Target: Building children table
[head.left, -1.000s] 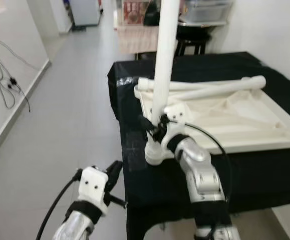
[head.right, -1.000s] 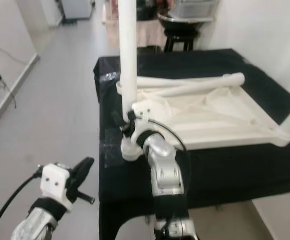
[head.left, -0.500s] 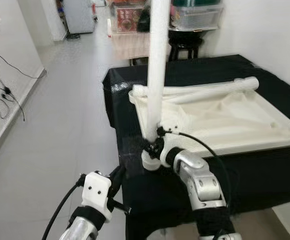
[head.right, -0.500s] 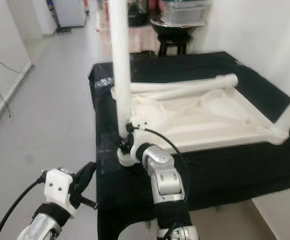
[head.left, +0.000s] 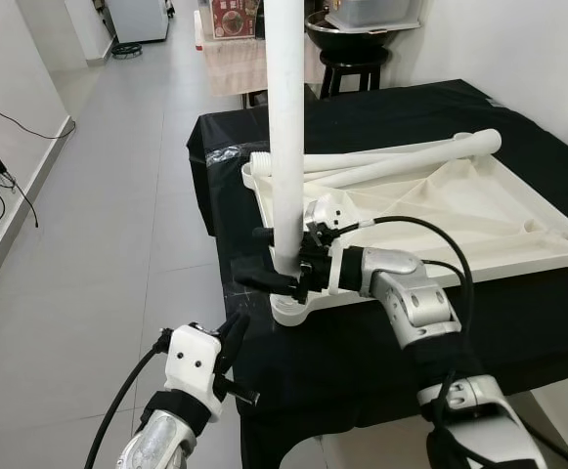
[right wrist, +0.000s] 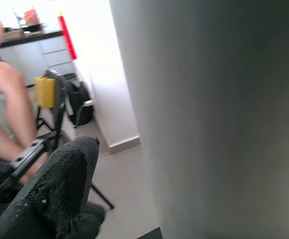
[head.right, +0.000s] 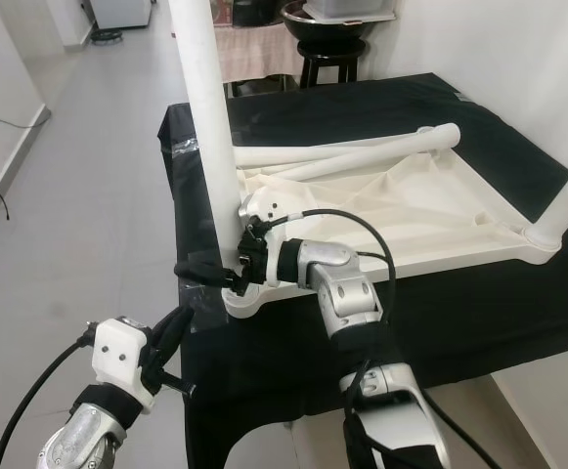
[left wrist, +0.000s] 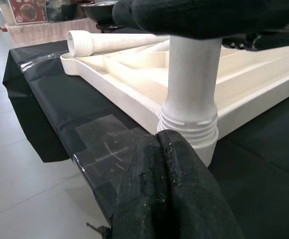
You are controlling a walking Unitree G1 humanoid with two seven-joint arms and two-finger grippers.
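Left eye view is showing the left gripper (head.left: 227, 354) nearest, hanging low in front of the black-covered table (head.left: 381, 127); its two fingers are lying pressed together and carrying nothing. Just beyond it, the right gripper (head.left: 282, 266) is reaching sideways and its fingers are closing around the upright table leg (head.left: 285, 127), low on the pole, just above the threaded end. I judge that this leg is being screwed into the corner socket (left wrist: 189, 130), so the wrist should be turning about the pole's own axis while keeping it vertical, otherwise the thread may be crossing. The children table top (head.left: 440, 215) is lying upside down on the cloth, white plastic with ribs underneath. Further away, two more white legs (head.left: 401, 156) are resting across its far edge.
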